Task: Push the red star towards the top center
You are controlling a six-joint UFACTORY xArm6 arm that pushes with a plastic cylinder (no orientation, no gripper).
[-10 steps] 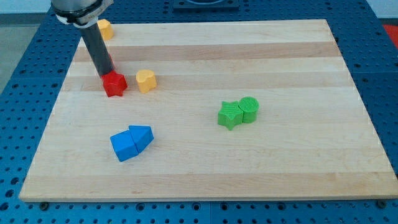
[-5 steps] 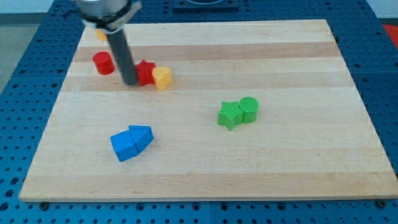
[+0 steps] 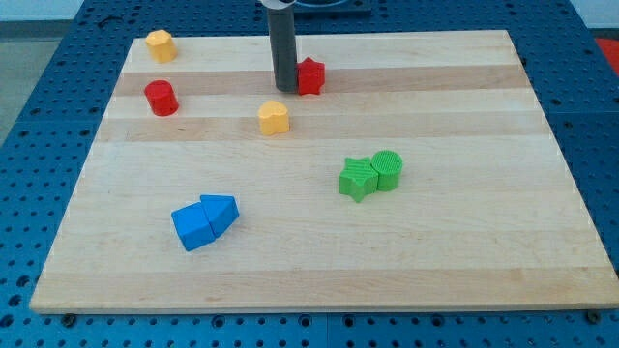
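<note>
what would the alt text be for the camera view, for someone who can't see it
My tip touches the left side of the red star near the top centre of a wooden board. Elsewhere sit a red cylinder, two yellow blocks, two touching green blocks and two touching blue blocks.

On the pale wooden tabletop [image 3: 455,261], a yellow block [image 3: 160,45] sits near the view's top-left corner; a red cylinder [image 3: 161,98] stands below it, well apart, and a second yellow block [image 3: 274,118] lies further toward the view's right. At the view's lower left a blue cube [image 3: 193,227] and a blue triangular block [image 3: 221,212] touch each other; right of centre a green star [image 3: 358,178] touches a green cylinder [image 3: 387,171]. A blue perforated surface [image 3: 39,106] surrounds the tabletop.
</note>
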